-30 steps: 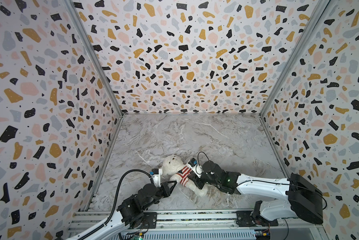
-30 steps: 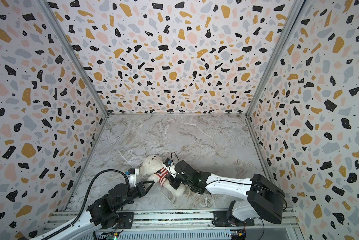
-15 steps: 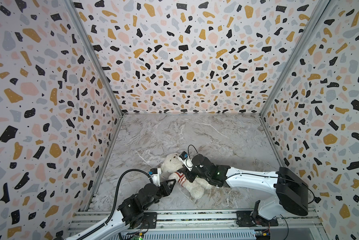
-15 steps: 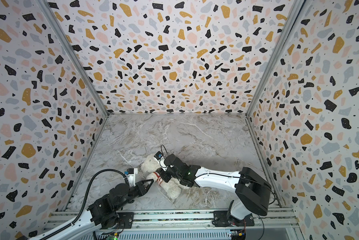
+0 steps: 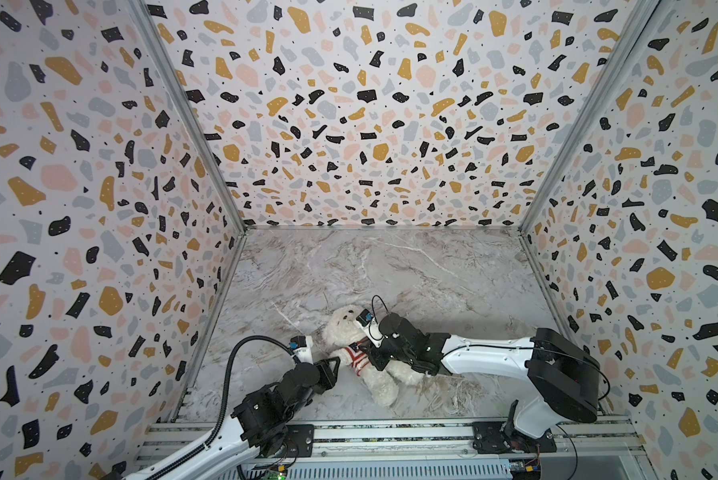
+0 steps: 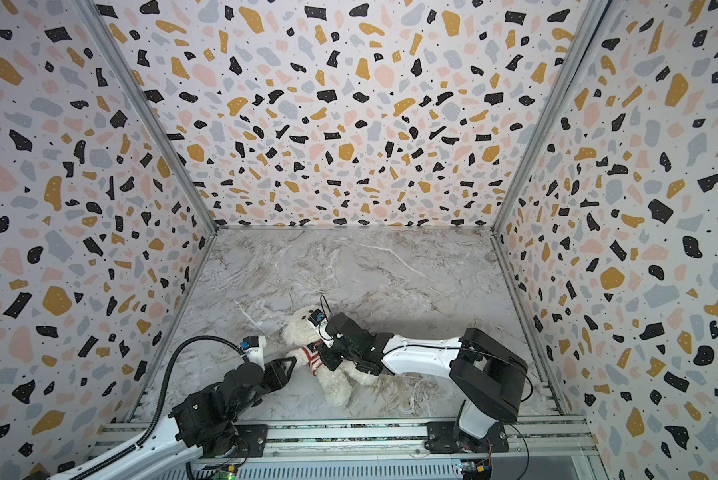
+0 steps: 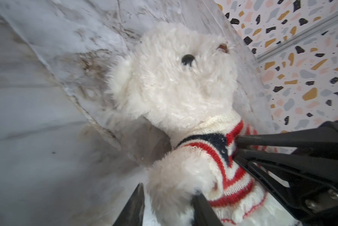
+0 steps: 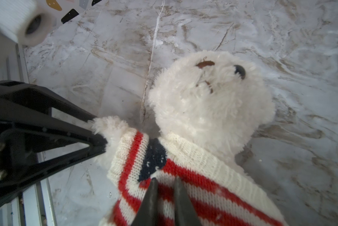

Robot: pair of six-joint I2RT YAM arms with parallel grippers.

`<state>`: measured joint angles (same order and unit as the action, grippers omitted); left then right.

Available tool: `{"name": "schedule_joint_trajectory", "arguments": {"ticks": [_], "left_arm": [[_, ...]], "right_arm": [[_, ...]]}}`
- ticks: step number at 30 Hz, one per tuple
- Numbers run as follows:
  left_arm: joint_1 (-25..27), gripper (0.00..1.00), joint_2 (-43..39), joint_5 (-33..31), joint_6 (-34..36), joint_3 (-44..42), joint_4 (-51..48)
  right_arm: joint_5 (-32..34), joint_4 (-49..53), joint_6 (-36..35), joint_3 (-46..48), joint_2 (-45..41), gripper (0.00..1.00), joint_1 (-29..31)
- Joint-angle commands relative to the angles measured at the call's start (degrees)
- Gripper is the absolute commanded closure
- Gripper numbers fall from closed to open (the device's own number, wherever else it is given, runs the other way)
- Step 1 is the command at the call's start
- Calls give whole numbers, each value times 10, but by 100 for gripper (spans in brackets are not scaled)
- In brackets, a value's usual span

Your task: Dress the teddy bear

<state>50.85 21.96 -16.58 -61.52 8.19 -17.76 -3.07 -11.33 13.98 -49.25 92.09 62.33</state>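
Right wrist view: right tool (image 8: 165,179) on sweater (image 8: 193,162)

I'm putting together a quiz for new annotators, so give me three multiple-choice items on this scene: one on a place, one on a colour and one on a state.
1. Where on the marble tabletop is the teddy bear?
A. against the back wall
B. near the front edge
C. in the far right corner

2. What colours are the stripes of its sweater?
A. green and yellow
B. red and white
C. black and orange

3. How is the bear posed?
A. standing upright
B. lying face down
C. lying on its back, face up

Answers:
1 B: both top views show it on the near part of the tabletop.
2 B: both wrist views show red and white knit, with a navy patch.
3 C: its face points up in the top views and both wrist views.
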Motion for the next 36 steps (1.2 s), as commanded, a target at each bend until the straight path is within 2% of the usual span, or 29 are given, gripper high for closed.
{"name": "schedule_joint_trajectory", "arguments": {"ticks": [1,11,14,19,22,25,29,36], "left_arm": [[-1,59,18,-50,30,39,-52],[-2,59,82,-74,77,134,-57],[-1,58,118,-45,92,151,-26],[-1,58,247,45,135,212,12],[11,58,298,70,145,240,43],[17,58,330,96,145,238,89],[27,59,365,102,132,220,126],[28,61,363,87,122,172,159]], "right_arm": [[-10,-8,10,12,-26,82,-5],[-5,1,7,21,-126,76,-19],[-8,12,12,28,-157,74,-39],[-12,44,11,54,-172,74,-82],[-24,39,11,76,-169,75,-99],[-41,23,15,96,-157,76,-107],[-50,-1,27,115,-147,77,-109],[-53,-20,34,128,-110,79,-93]]}}
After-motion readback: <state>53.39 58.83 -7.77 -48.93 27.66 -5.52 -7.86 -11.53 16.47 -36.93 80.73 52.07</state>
